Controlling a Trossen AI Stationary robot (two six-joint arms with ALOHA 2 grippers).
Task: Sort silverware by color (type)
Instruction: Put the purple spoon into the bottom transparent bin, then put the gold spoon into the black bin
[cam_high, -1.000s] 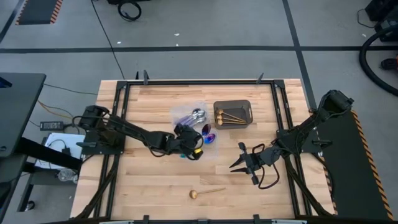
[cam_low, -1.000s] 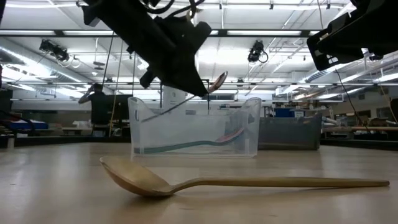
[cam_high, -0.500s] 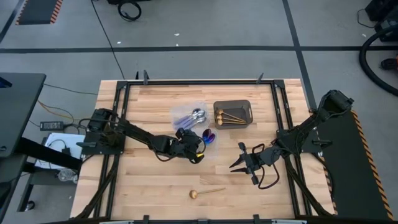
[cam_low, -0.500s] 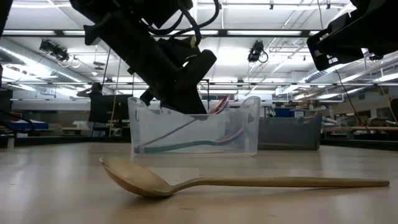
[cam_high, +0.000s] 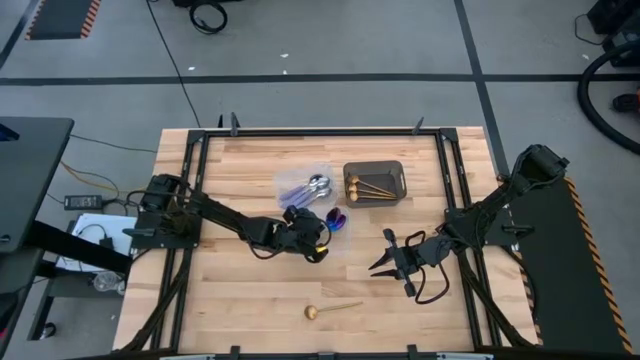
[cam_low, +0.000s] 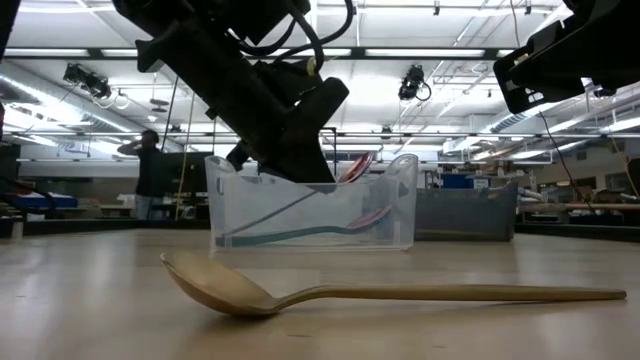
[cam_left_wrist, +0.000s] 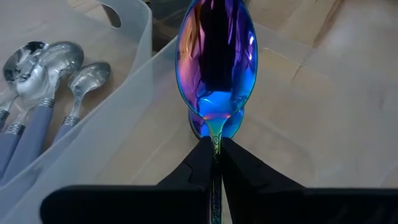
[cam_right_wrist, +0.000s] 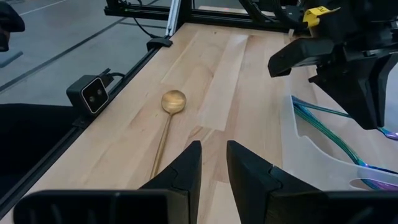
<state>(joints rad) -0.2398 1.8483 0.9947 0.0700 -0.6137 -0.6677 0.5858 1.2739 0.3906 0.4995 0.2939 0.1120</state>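
Right now the left tool (cam_left_wrist: 215, 147) is clamped on the thin stem of an iridescent purple spoon (cam_left_wrist: 216, 59), its two dark fingers (cam_left_wrist: 193, 163) pinching just below the bowl. The bowl stands out beyond the fingertips, above a second purple spoon bowl (cam_left_wrist: 233, 122) lying inside a clear plastic tub (cam_left_wrist: 283, 46). Seen from above, this tool (cam_high: 308, 234) hovers at the near edge of that tub (cam_high: 338, 222), close to the table's (cam_high: 250, 310) middle. In the level view the spoon's bowl (cam_low: 356, 166) sits tilted at the tub's (cam_low: 312, 208) rim, with teal handles (cam_low: 290, 236) lying along the tub's floor.

Just beside that tub, on its far side, another clear tub (cam_left_wrist: 127, 59) holds silver spoons with pale blue handles (cam_left_wrist: 37, 81). Next to these, away from the left arm, a dark rectangular tub (cam_high: 374, 184) holds gold spoons (cam_high: 368, 186).

Well apart from the tubs, the right tool (cam_high: 386, 261) hangs idle with its fingers (cam_right_wrist: 186, 163) parted and grasping nothing. Nearer the table's front edge than any tub, a single gold spoon (cam_high: 330, 310) lies flat on the wood.
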